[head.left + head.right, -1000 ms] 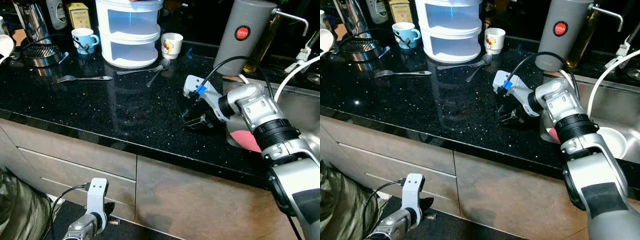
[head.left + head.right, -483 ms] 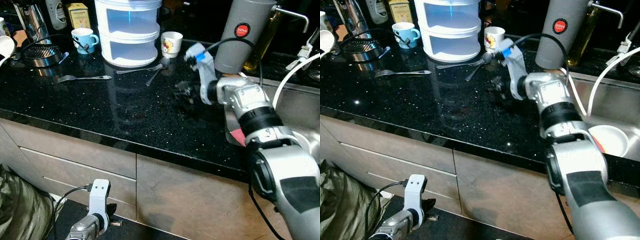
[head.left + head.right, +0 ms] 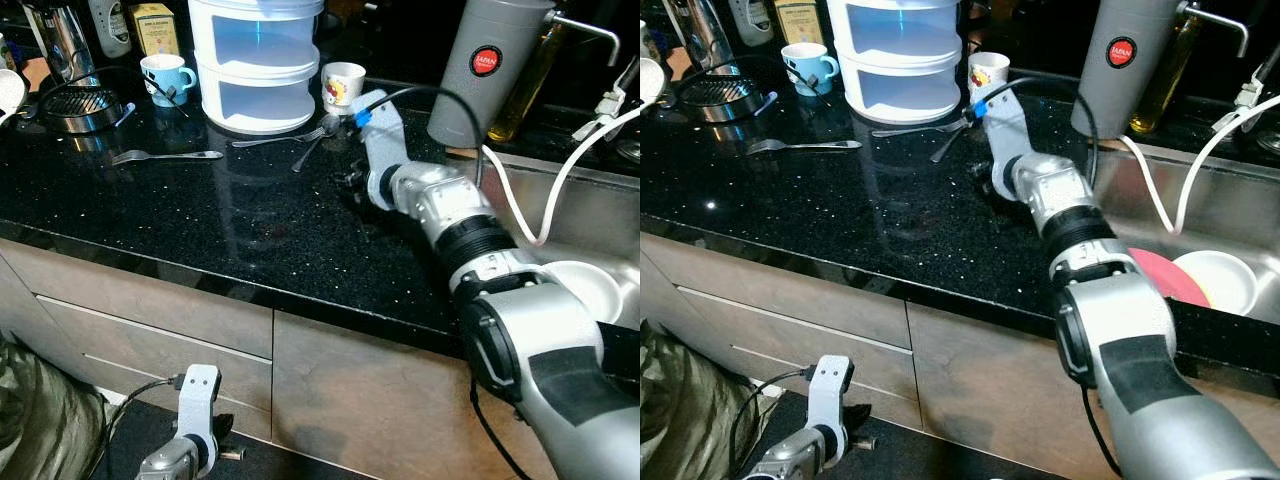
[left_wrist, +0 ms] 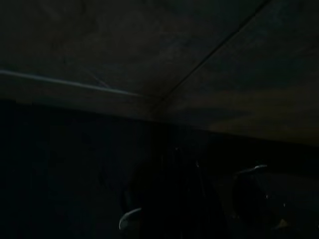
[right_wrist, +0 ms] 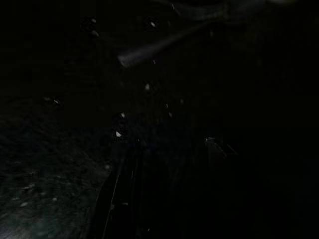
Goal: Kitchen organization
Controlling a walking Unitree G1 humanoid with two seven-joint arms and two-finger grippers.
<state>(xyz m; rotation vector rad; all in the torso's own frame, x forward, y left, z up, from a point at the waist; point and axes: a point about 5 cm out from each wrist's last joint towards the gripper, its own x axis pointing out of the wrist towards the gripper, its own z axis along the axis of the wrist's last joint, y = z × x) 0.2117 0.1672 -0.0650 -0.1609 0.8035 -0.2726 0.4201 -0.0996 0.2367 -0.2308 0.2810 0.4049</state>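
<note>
Reaching out over a black speckled surface [image 3: 200, 215], the right arm stretches from the sink side toward the back, its right gripper [image 3: 352, 183] low over the stone just short of a fork and a spoon; whether its fingers are clenched or released, I cannot tell, they are dark against dark stone. Fork and spoon lie crossed just in front of a white tiered container [image 3: 258, 62], with a small printed cup [image 3: 343, 85] beside it. Further left, a fork [image 3: 165, 156] lies alone, near a blue mug [image 3: 163, 78] and a round wire rack [image 3: 85, 106]. A grey canister [image 3: 488, 68] stands by the sink [image 3: 1225, 215], where a white bowl [image 3: 1215, 280] and a pink plate [image 3: 1162, 275] sit. Bare stone runs wide between fork and front edge. Below, brown drawers [image 3: 150, 320]; the left gripper [image 3: 197, 395] hangs idle near the floor, its fingers too dim to judge.
</note>
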